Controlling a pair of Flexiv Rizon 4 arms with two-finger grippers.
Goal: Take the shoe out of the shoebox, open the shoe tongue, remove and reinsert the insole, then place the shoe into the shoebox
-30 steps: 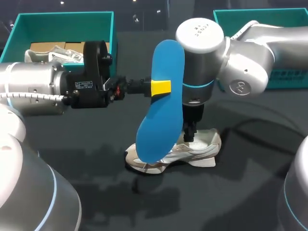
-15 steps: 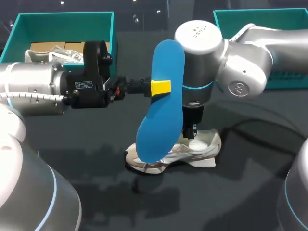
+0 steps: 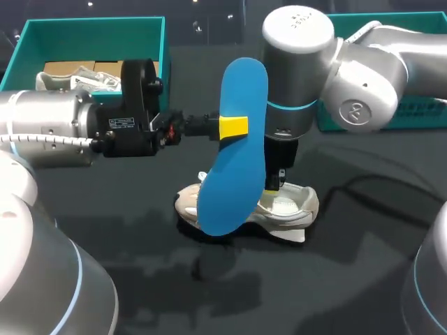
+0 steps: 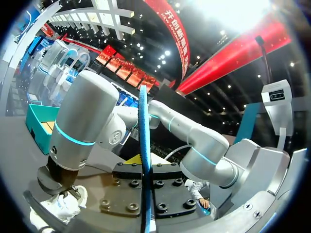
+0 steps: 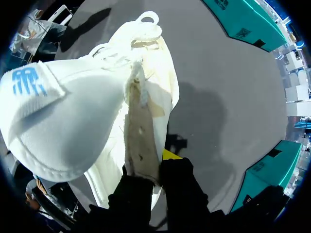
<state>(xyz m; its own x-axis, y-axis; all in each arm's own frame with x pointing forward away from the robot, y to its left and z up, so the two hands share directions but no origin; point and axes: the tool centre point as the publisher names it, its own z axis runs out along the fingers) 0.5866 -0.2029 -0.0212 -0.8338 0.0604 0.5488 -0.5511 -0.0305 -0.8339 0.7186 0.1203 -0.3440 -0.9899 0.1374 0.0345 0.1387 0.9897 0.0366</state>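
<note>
My left gripper (image 3: 227, 128) is shut on a blue insole (image 3: 241, 91), held upright above the table's middle. In the left wrist view the insole (image 4: 144, 136) stands edge-on between the left gripper's (image 4: 146, 167) fingers. Behind it the white shoe (image 3: 290, 209) lies on the dark table, partly hidden. My right gripper (image 3: 279, 187) points down into the shoe's opening. In the right wrist view the right gripper (image 5: 148, 172) is shut on the shoe's (image 5: 73, 121) beige-lined collar edge, beside the raised tongue (image 5: 34, 82).
A teal shoebox (image 3: 160, 42) at the back left holds another white shoe and paper. A second teal box (image 3: 412, 115) stands at the back right behind my right arm. Dark table stretches in front of the shoe.
My right gripper has shut on the shoe's collar edge. The shoe has shifted slightly left with its toe end tipped up. The left arm and insole have kept still.
</note>
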